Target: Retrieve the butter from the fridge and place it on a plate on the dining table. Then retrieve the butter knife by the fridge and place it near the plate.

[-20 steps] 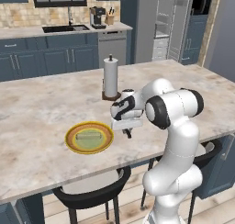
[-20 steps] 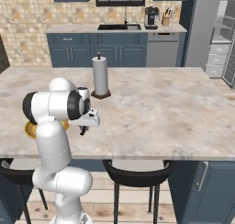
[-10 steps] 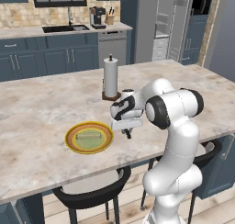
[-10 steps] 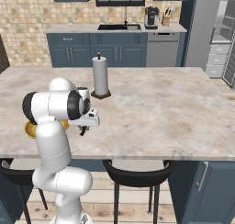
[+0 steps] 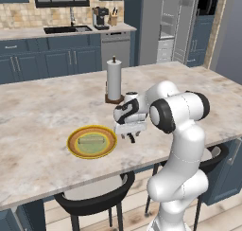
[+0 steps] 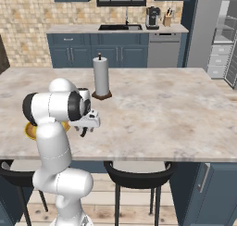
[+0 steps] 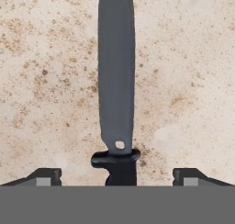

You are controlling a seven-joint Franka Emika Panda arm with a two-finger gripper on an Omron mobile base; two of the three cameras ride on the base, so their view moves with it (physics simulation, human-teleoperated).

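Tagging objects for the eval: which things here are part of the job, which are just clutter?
Job: butter lying on the plate; butter knife between the open gripper fingertips; dining table; fridge.

Clutter: paper towel roll, coffee machine, knife block, stools.

One plate [image 5: 91, 142], one butter [image 5: 91, 141], one butter knife [image 7: 116, 81], one paper-towel roll [image 5: 114, 79], two stools [image 6: 139, 174].

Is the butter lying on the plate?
Yes, in the left base view the butter lies across the middle of the plate on the dining table.
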